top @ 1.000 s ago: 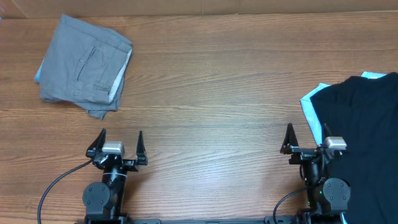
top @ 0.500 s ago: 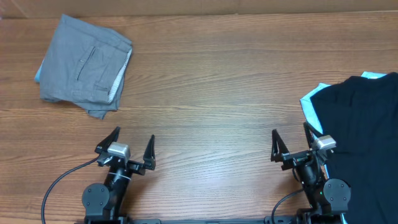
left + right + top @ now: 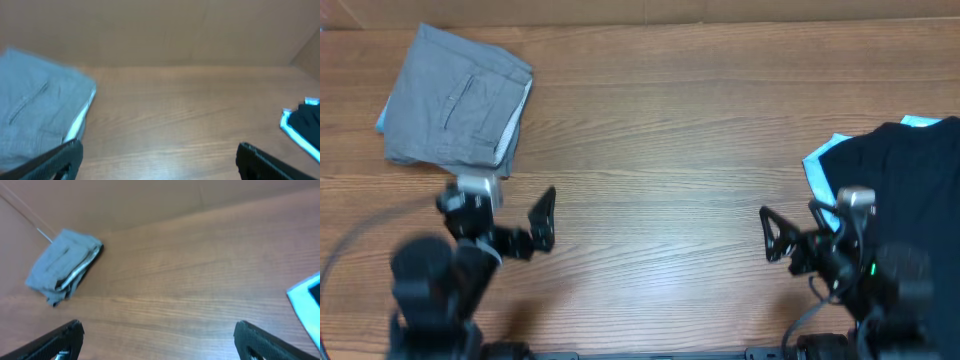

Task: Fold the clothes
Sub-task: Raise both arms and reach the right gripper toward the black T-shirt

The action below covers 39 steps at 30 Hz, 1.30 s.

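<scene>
Soft, even light washes the brown wood-grain table [image 3: 660, 130], with only faint shadows. The black left robot arm [image 3: 430, 285] and right robot arm [image 3: 895, 285] smear with motion blur. The plain black T-shirt [image 3: 910, 180] loses detail, and both wrist views are soft.

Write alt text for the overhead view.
Folded grey trousers lie far left on the wooden table; a black T-shirt over a light-blue shirt lies at the right edge. The left gripper and right gripper hang open and empty near the front.
</scene>
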Each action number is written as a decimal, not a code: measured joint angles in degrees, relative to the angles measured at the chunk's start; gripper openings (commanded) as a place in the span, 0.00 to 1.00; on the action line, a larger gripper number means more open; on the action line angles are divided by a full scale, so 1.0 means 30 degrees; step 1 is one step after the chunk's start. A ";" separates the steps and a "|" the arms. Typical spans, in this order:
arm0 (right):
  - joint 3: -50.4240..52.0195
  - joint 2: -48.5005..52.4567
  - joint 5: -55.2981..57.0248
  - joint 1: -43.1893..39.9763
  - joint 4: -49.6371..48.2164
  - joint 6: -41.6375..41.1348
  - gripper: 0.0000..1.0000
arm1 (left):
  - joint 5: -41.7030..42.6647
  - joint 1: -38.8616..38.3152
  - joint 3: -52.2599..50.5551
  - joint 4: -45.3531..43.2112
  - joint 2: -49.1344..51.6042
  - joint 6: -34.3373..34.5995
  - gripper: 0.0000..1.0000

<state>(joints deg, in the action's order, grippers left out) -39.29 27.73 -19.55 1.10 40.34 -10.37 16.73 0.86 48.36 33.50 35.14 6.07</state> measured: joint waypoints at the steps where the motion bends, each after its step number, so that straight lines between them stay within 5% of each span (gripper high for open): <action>1: -0.1122 0.1370 0.0007 0.0000 0.0656 -0.0015 1.00 | 0.0015 0.0000 0.1472 0.1151 0.1384 0.0007 1.00; 8: -0.9712 1.1132 0.0044 -0.0007 0.5319 0.0561 1.00 | 0.1435 0.0000 1.0244 0.7672 0.9085 0.0007 1.00; 13: -1.3850 1.5737 0.0823 -0.0058 0.6564 0.0831 1.00 | 0.2237 0.0000 1.3282 1.0885 1.1708 -0.0146 1.00; 19: -1.4382 1.9212 0.4342 -0.0831 0.6492 -0.0270 1.00 | 0.2725 0.0000 1.3646 1.1934 1.2218 -0.0153 1.00; 28: -1.4382 2.5645 0.6754 -0.4379 0.5625 -0.1719 0.73 | 0.2805 0.0000 1.3719 1.2400 1.2218 -0.0160 1.00; 39: -1.4382 2.9565 0.7191 -0.4962 0.3235 -0.2011 0.56 | 0.2812 0.0000 1.3755 1.2218 1.2218 -0.0160 1.00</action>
<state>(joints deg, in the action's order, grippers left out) -82.43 116.42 2.02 -13.78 50.04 -16.40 25.17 0.86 89.62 70.15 71.79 5.58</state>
